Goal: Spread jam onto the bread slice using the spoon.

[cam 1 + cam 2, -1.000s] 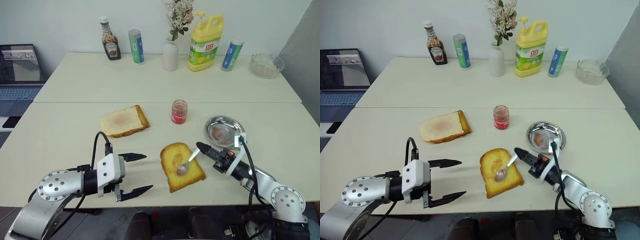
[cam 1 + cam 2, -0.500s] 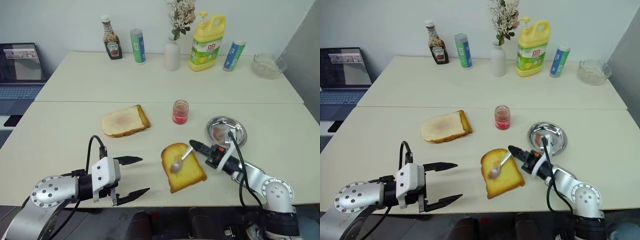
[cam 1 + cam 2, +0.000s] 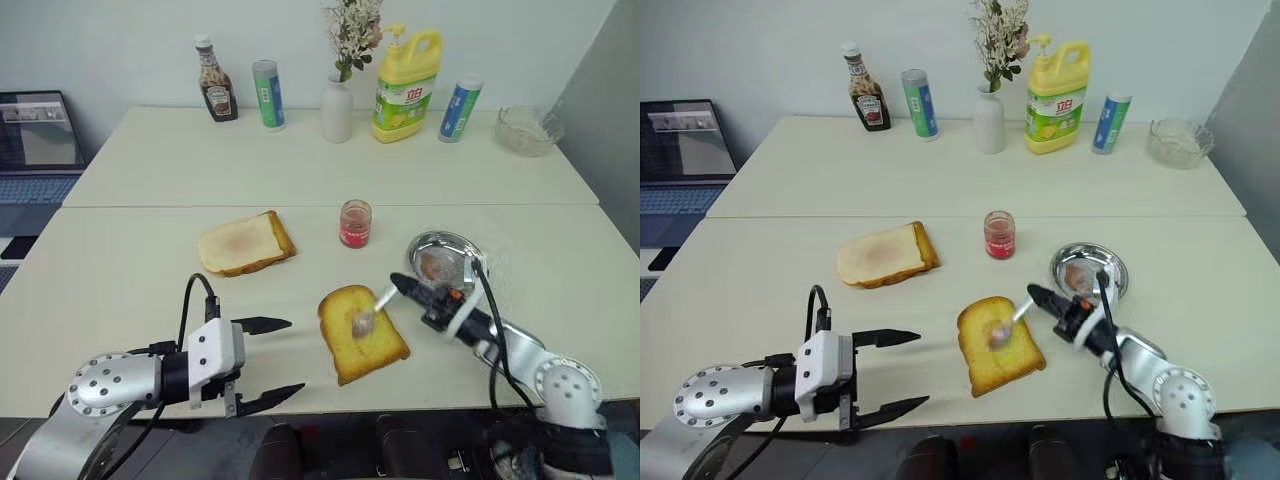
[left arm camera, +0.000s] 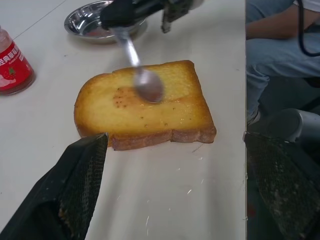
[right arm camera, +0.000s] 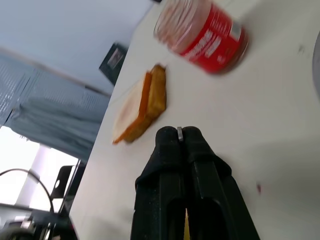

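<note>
Spoon [image 3: 366, 317] has slid up the bread slice [image 3: 361, 333], lower centre, right gripper [image 3: 402, 288] clamped on its handle; left gripper [image 3: 268, 361] open. Pressing hard could drag the unheld slice across the tabletop [image 3: 120, 270].

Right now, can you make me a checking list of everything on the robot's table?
Surface: two pale tables pushed together.
Job's things: bread slice near the front edge; spoon with its bowl on it; jam jar upright behind it.
Clutter: second, paler slice, steel dish, ketchup bottle, two tubes, vase, yellow soap jug, glass bowl.
Grippers: right tool shut on the spoon's handle; left tool open, holding nothing, beside the bread.
Cables: black cables looped on both wrists.
Surroundings: laptop at the left; white wall behind.
</note>
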Tool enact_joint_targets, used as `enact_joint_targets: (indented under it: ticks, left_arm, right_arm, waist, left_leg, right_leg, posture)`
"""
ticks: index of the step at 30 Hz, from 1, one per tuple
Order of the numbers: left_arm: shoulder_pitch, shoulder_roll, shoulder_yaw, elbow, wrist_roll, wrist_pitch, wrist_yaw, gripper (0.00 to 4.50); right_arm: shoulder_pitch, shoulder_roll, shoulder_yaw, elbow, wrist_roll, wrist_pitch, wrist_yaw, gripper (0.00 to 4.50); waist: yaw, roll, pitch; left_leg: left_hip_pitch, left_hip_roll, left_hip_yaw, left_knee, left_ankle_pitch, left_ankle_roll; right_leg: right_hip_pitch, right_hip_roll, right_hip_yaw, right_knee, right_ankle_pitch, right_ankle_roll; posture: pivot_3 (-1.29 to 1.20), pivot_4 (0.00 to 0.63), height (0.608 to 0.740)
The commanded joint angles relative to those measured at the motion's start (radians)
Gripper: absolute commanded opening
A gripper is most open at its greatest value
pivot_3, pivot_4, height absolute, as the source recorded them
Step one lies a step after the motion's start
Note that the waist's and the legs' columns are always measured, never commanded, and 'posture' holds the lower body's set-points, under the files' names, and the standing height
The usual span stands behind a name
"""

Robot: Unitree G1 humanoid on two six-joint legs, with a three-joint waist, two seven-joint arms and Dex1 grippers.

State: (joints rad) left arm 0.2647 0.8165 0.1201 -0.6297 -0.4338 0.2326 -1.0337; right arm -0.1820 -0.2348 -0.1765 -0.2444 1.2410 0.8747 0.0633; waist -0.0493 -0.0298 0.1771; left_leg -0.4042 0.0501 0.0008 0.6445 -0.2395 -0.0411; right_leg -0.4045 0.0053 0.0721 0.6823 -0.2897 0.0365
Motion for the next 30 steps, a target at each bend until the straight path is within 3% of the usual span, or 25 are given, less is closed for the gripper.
enact_joint_targets:
  ticks: [1, 9, 18, 22, 30]
  left_arm:
    - [0.01, 0.0, 0.007, -0.016, 0.008, -0.03, 0.001, 4.5]
    - [0.013, -0.001, 0.009, -0.001, 0.015, -0.048, 0.0, 4.5]
    - [-0.011, -0.003, 0.001, 0.019, 0.017, -0.051, -0.001, 4.5]
    - [-0.033, -0.005, -0.005, 0.027, 0.016, -0.043, 0.003, 4.5]
    - [-0.061, -0.013, -0.022, 0.03, 0.02, -0.035, 0.014, 4.5]
  right_arm:
    - [-0.021, 0.014, -0.014, 0.013, -0.045, -0.038, -0.019, 0.03]
    - [0.072, -0.09, -0.003, -0.057, 0.069, 0.124, 0.07, 0.03]
    - [0.127, -0.203, -0.033, -0.091, 0.109, 0.149, 0.14, 0.03]
    - [0.056, -0.152, -0.081, -0.059, 0.135, 0.076, 0.084, 0.03]
    - [-0.001, -0.109, -0.056, 0.01, 0.017, 0.032, 0.074, 0.03]
  waist:
    - [0.003, 0.0, 0.0]
    - [0.007, 0.0, 0.0]
    - [0.007, 0.0, -0.001]
    - [0.008, 0.0, 0.0]
    - [0.005, 0.0, 0.0]
  left_leg:
    - [0.0, 0.0, 0.0, 0.0, 0.0, 0.0]
    - [-0.002, 0.0, -0.001, -0.001, 0.0, 0.0]
    - [0.0, 0.0, 0.0, 0.0, 0.0, 0.0]
    - [0.0, 0.0, 0.0, 0.0, 0.0, 0.0]
    - [-0.001, 0.0, 0.0, -0.001, 0.0, 0.0]
  right_leg:
    - [0.0, 0.0, 0.0, 0.0, 0.002, -0.003]
    - [0.0, -0.001, -0.001, -0.001, 0.002, -0.004]
    - [0.001, 0.0, 0.0, -0.001, 0.0, 0.0]
    - [0.001, 0.0, 0.0, 0.0, 0.0, 0.0]
    - [0.0, 0.0, 0.0, -0.001, 0.002, -0.004]
  posture:
    - [0.0, 0.15, 0.74]
    - [0.0, 0.15, 0.74]
    - [0.0, 0.15, 0.74]
    - [0.0, 0.15, 0.74]
    - [0.0, 0.15, 0.74]
